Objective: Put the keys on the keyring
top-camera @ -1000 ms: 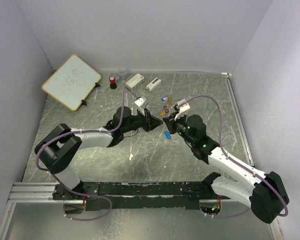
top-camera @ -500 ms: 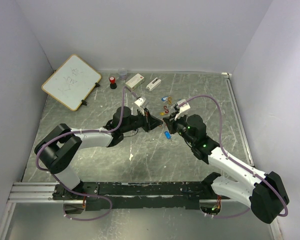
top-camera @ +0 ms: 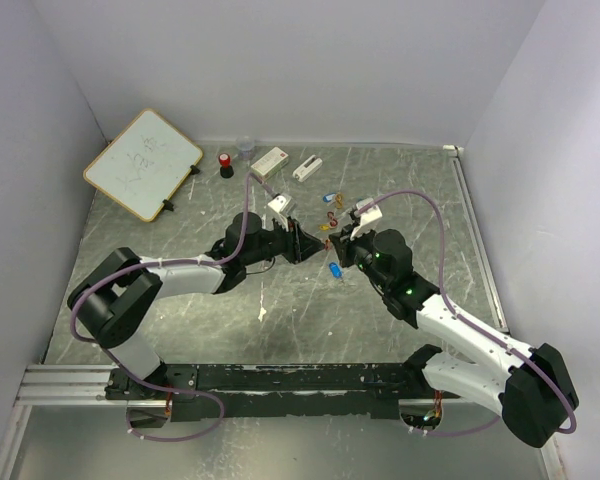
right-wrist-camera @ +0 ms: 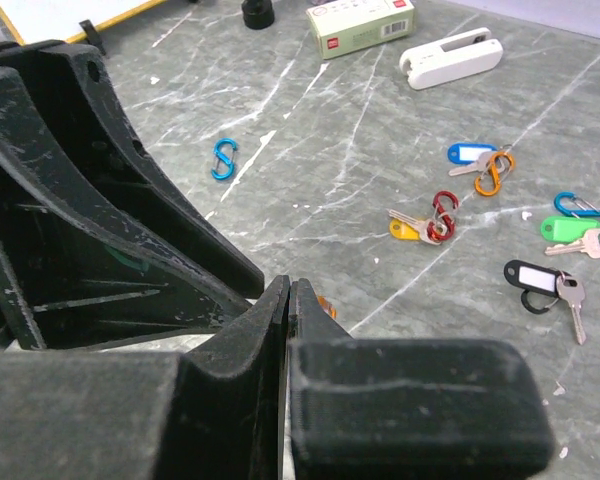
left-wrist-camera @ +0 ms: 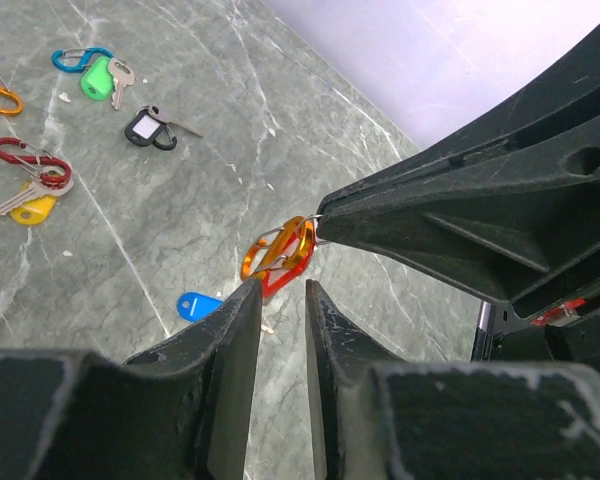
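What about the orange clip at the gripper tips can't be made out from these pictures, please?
- Left wrist view: the lower end of the orange clip meets the left gripper. Whether it touches a finger or lies just behind is unclear, as is whether this is one clip or two overlapping.
- Right wrist view: the shut fingers of the right gripper hide nearly all of the clip.
- Top view: the clip is too small to read between the arms.

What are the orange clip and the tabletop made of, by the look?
The orange clip: likely anodised metal, glossy with bright glints and a thin wire gate. The tabletop: grey-green with white veins, stone-look; real stone or printed laminate, cannot tell.
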`<action>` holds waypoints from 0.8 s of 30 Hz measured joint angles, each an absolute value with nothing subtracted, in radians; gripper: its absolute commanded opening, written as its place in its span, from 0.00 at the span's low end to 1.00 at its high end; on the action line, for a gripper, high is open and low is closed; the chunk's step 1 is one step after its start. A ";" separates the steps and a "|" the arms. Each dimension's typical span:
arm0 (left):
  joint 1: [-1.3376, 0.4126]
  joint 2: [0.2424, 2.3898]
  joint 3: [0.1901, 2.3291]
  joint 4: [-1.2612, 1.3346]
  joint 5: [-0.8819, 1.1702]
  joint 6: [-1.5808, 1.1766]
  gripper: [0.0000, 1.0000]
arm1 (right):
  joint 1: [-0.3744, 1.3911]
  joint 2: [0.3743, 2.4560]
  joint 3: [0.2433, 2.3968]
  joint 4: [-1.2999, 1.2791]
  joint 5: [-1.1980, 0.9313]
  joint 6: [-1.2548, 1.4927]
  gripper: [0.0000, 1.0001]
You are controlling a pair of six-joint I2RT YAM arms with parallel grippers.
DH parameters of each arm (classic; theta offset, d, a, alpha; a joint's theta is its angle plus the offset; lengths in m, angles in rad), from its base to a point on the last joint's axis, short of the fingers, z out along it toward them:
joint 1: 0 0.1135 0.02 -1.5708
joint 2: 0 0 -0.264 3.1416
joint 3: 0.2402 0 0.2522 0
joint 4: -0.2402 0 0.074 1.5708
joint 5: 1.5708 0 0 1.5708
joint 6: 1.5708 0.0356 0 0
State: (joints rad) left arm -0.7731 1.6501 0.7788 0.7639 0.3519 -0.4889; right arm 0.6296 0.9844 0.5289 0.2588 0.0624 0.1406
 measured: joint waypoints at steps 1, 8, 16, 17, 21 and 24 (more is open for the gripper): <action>-0.773 1.648 0.779 0.762 0.351 -0.488 0.35 | 0.630 0.984 0.529 0.257 0.067 0.141 0.00; -0.770 1.628 0.779 0.756 0.340 -0.486 0.38 | 0.630 0.986 0.529 0.250 0.096 0.142 0.00; -0.752 1.538 0.767 0.636 0.173 -0.503 0.63 | 0.630 1.054 0.601 0.160 0.259 0.189 0.00; -0.749 1.520 0.758 0.624 0.149 -0.506 0.66 | 0.630 1.065 0.609 0.150 0.281 0.199 0.00; -0.736 1.429 0.712 0.559 0.049 -0.522 0.92 | 0.630 1.111 0.632 0.128 0.321 0.220 0.00; -0.721 1.374 0.687 0.502 -0.005 -0.538 1.00 | 0.629 1.171 0.663 0.126 0.321 0.225 0.00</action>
